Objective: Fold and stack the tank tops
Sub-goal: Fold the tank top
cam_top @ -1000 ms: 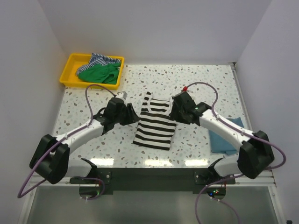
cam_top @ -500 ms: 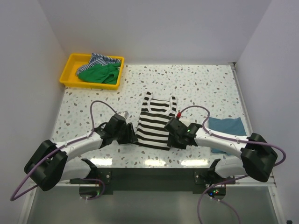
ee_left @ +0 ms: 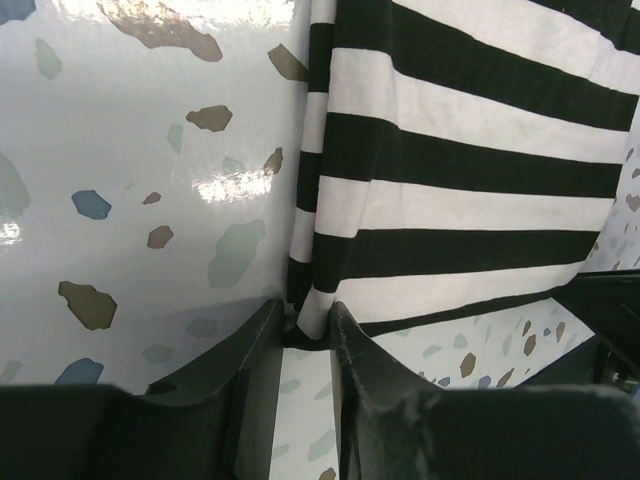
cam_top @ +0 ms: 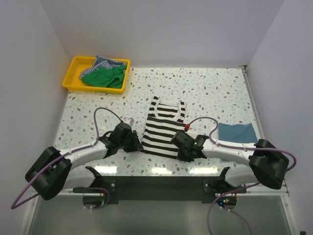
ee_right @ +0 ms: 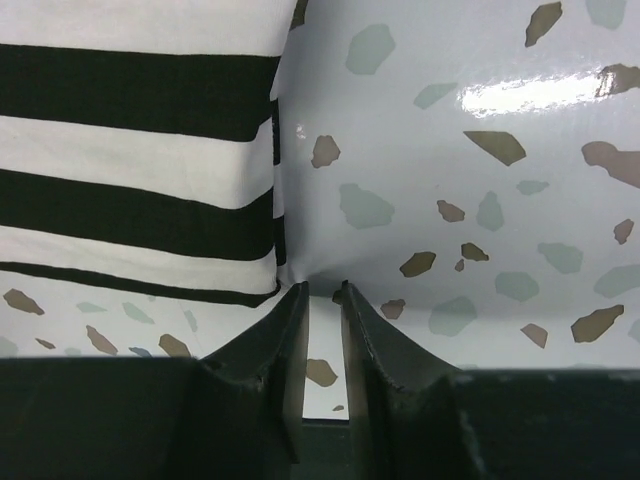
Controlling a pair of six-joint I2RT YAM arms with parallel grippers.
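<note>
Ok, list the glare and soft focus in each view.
Top external: sharp, glare strips along the table's near edge. Left wrist: glare patch beside the striped tank top, left gripper fingers dark, soft. Right wrist: glare streak upper right, right gripper fingers soft.

Glossy white terrazzo-flecked counter [cam_top: 210,93] under both jaws, runs on ahead of them. Plain white walls [cam_top: 161,29] beyond and either side. Light glare strips [cam_top: 161,170] behind jaws.

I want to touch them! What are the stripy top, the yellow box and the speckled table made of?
Stripy top: soft matte cloth; its edge wrinkles and folds.
Yellow tray: probably smooth plastic, with a stiff moulded rim.
Table: hard, glossy, speckled like stone; lights reflect off it, maybe laminate.
</note>
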